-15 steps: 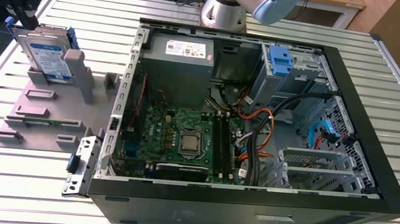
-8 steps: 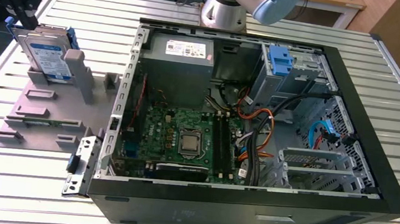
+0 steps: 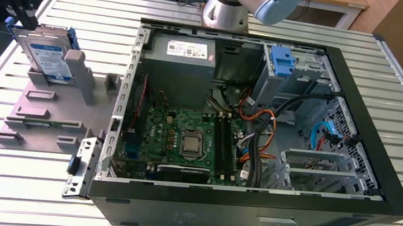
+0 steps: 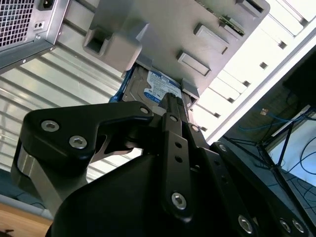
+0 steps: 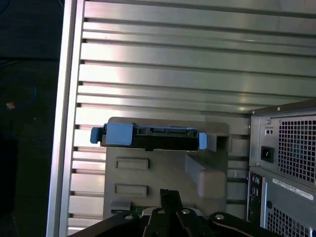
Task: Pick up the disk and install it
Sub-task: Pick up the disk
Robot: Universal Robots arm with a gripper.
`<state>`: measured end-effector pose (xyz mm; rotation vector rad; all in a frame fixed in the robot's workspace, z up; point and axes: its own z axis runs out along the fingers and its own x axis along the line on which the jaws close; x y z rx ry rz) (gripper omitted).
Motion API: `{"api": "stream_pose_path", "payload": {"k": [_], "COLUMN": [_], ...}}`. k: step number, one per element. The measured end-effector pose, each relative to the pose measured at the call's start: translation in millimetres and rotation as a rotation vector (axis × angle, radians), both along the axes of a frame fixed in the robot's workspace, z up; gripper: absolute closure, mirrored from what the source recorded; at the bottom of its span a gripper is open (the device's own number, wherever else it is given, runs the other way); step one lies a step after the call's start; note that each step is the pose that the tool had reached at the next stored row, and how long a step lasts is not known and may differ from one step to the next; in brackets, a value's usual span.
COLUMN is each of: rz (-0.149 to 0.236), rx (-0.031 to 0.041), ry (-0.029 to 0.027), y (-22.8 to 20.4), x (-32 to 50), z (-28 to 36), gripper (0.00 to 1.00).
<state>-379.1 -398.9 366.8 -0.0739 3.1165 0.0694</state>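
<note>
My pincer [image 3: 23, 15] hangs at the exterior view's far left, just above the top edge of the disk [image 3: 48, 58]. I cannot tell whether it touches the disk, nor whether it stands wide or narrow. The disk stands upright on one short edge in the grey plastic stand [image 3: 44, 109]. Its white-and-blue label is turned toward the exterior camera, blue carrier rails run along its edges, and an upright post of the stand is just beside it.

In the first wrist view I see the disk [image 5: 148, 139] edge-on, a dark strip between blue rail ends, seated across the stand [image 5: 158, 173], with my pincer [image 5: 170, 194] pointing at it. In the second wrist view my pincer [image 4: 170, 101] lies over the label of the disk [image 4: 159, 88], which sits tucked in the stand [image 4: 163, 34].

The stand lies on the slatted metal surface [image 3: 93, 6], just beside the open case on the exterior view's left. Inside the case are the grey power supply [image 3: 180, 66], the green motherboard [image 3: 183, 139] and, toward the exterior view's right, a blue carrier [image 3: 282, 59] in a drive bay. My arm's base [image 3: 232, 6] stands at the far side of the case. The disk is not yet lifted from the stand.
</note>
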Motion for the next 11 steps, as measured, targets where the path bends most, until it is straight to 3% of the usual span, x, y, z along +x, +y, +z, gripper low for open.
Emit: {"api": "stream_pose_path", "payload": {"k": [11], "rz": [0.058], "rx": [0.0], "ry": [0.0], "y": [0.0], "x": [0.0], "z": [0.0], "gripper": [0.89]}}
